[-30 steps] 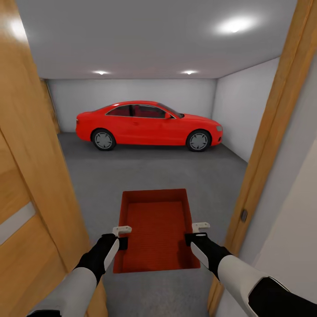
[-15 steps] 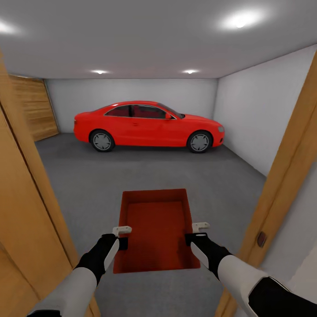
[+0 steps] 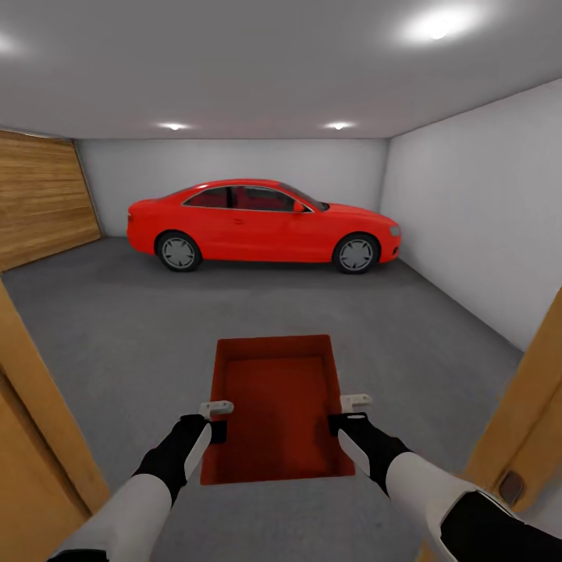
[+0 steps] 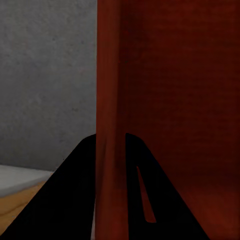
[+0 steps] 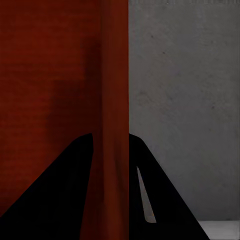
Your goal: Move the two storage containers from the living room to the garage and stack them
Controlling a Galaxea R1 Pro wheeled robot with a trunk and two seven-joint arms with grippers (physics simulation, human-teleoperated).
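I'm looking into the garage [image 3: 437, 203] from its doorway, grey concrete floor [image 3: 140, 312] ahead of me and white walls all round. One bin [image 3: 275, 406] hangs in front of me, carried between both arms, open top up, its long sides running away from me. No second bin in sight here.

My left gripper [image 3: 217, 421] is clamped on the bin's left wall about midway along its length. The left wrist view confirms it: the red wall [image 4: 110, 150] runs straight between my two dark fingers [image 4: 75, 200], one inside the bin, one outside, both pressed against it. My right gripper [image 3: 343, 417] does the same on the right wall, and the right wrist view shows that wall [image 5: 115, 150] pinched between the fingers [image 5: 65, 190], with speckled floor [image 5: 185, 110] past it.

The bin sits level, held above the concrete and not touching it; its inside is empty, just the flat ribbed bottom.

Across the room a red car [image 3: 261, 222] is parked side-on against the far wall, nose to the right. A slatted wooden door [image 3: 39, 195] covers the left wall. Orange-brown door frame [image 3: 519, 421] edges my view low on the right, and more wood [image 3: 31, 437] on the left. Ceiling lights [image 3: 437, 27] glow overhead.
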